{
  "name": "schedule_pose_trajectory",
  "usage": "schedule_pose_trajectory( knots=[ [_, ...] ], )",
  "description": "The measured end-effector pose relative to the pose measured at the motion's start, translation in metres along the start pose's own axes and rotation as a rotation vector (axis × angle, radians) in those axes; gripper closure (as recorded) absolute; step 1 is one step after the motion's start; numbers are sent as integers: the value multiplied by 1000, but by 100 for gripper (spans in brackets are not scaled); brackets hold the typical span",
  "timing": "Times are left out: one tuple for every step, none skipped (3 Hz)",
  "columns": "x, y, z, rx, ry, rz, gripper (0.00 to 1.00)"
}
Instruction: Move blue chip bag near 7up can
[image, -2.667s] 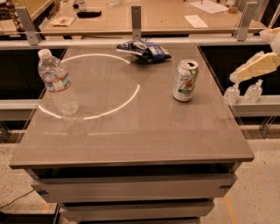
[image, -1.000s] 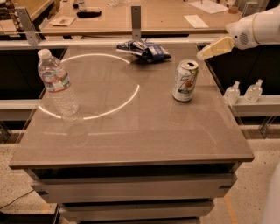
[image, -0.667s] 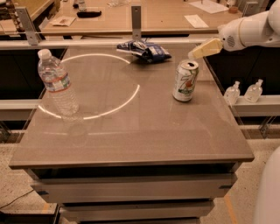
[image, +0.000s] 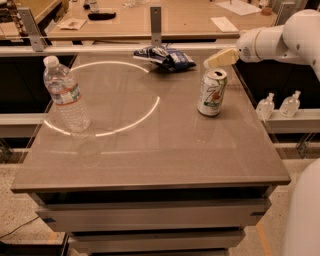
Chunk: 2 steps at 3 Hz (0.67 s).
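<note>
The blue chip bag (image: 165, 56) lies flat and crumpled at the far edge of the brown table (image: 150, 150), near the middle. The 7up can (image: 212, 93) stands upright to the right of it and nearer to me. My gripper (image: 220, 58) hangs in the air at the end of the white arm (image: 280, 37), which reaches in from the upper right. The gripper is just behind the can's top and to the right of the bag, touching neither.
A clear plastic water bottle (image: 66, 95) stands at the table's left. A bright light ring (image: 107, 100) lies on the tabletop. Two small bottles (image: 277, 105) sit on a ledge to the right. A rail with posts (image: 156, 25) runs behind the table.
The arm has swung in from the right side, down and leftward; the gripper moved from beside the table to behind the can. Bag, can and bottle have not moved.
</note>
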<state>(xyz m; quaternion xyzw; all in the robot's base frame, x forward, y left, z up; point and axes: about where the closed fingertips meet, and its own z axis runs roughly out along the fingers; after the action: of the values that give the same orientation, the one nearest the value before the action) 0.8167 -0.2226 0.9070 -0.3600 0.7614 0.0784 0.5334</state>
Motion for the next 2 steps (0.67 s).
schedule_pose_trajectory(
  knots=[
    [-1,1,18,53,13,-16,0],
    [-1,7,32,85,41,-7,0]
  ],
)
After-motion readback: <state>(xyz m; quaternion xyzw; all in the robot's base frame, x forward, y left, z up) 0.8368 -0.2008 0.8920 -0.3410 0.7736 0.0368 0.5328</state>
